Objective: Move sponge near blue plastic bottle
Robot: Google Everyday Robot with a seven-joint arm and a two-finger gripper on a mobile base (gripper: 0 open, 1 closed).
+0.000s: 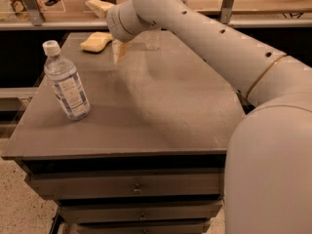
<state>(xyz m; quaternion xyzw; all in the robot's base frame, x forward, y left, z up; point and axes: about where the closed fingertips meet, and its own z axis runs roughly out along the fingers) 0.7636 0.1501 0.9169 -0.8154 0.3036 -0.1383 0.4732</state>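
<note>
Grey tabletop (161,106) holds one sponge (96,42) just beside the gripper (118,51), its jaws wide open; one blue plastic bottle (67,82) stands well apart.

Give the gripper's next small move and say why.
Probably ease the gripper sideways toward the sponge until it is over it. The gripper hangs just beside the sponge, not on it, and the sponge lies at the far edge of the table, well apart from the blue plastic bottle standing nearer the front.

End effector (119,51) beside sponge (96,42), behind bottle (66,83)
</note>
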